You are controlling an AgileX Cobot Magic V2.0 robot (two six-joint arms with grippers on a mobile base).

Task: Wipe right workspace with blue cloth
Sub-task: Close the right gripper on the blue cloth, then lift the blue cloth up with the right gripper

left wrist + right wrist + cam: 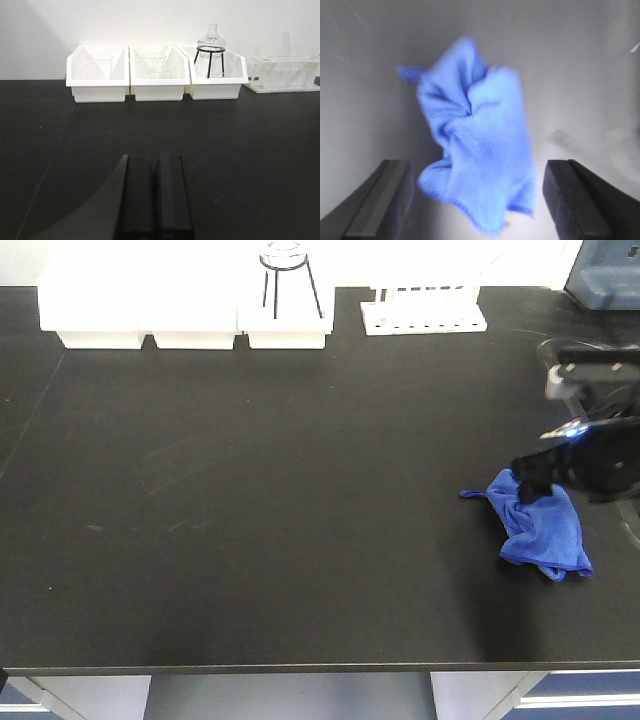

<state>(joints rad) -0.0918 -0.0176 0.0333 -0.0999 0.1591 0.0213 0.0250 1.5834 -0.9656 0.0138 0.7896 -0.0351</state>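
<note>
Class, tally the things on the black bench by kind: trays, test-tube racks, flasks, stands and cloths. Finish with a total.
white trays: 3
rack: 1
flask: 1
stand: 1
blue cloth: 1
Total: 7

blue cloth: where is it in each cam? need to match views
Exterior front: blue cloth at right, mid-height, crumpled on the black benchtop.
Left wrist: not in it.
Right wrist: centre of frame, blurred, between the fingers of the open right tool.
Shared landmark: the cloth's loop tag, at its left corner in front, upper left in right wrist; white trays tie front to left wrist.
</note>
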